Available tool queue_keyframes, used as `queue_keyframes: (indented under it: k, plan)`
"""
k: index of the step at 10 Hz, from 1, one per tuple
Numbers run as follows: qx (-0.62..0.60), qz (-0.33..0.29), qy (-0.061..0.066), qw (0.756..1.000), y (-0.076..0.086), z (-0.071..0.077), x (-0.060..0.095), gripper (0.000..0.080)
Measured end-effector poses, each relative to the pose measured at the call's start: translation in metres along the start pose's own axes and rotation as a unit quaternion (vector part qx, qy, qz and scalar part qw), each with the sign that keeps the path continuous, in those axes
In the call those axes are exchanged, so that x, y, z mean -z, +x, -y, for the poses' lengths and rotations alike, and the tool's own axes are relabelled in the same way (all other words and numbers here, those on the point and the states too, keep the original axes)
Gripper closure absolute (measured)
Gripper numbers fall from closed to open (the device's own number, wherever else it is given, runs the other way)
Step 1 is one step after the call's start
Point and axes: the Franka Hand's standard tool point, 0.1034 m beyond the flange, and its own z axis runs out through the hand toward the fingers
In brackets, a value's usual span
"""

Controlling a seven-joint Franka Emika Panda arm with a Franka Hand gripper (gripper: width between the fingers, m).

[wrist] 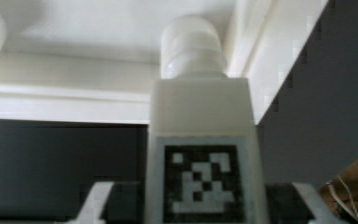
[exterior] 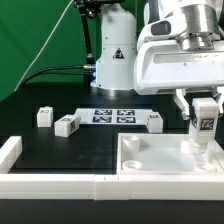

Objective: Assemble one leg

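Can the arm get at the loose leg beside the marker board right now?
Probably not yet: its jaws are shut on another leg at the tabletop. The loose leg by the marker board itself lies uncovered.

Arm (exterior: 113, 40): glossy white rounded housings; black triangular label (exterior: 117, 57) on base column, ten o'clock of hand (exterior: 203, 112). Hand body white, boxy.
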Motion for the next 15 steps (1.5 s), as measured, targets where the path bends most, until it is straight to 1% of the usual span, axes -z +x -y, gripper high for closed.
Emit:
queue_keyframes:
  k: [2,3,4,5,8,11,13,15]
  plan:
    - [0.001,-0.004,-0.003,1.0,0.01,-0.006,-0.009,0.0507]
    - [0.001,-0.003,-0.004,1.0,0.01,-0.009,-0.012,0.0507]
    - [0.001,0.0,-0.004,1.0,0.007,-0.009,-0.016,0.0507]
    - [0.001,-0.002,-0.004,1.0,0.007,-0.007,-0.018,0.0507]
    - [-0.011,-0.002,-0.002,1.0,0.005,0.005,-0.019,0.0507]
    - [-0.009,-0.014,-0.004,1.0,0.004,0.004,-0.022,0.0507]
    - [-0.007,-0.003,-0.004,1.0,-0.007,0.006,-0.029,0.0507]
    - [-0.007,-0.002,-0.004,1.0,-0.008,0.007,-0.03,0.0507]
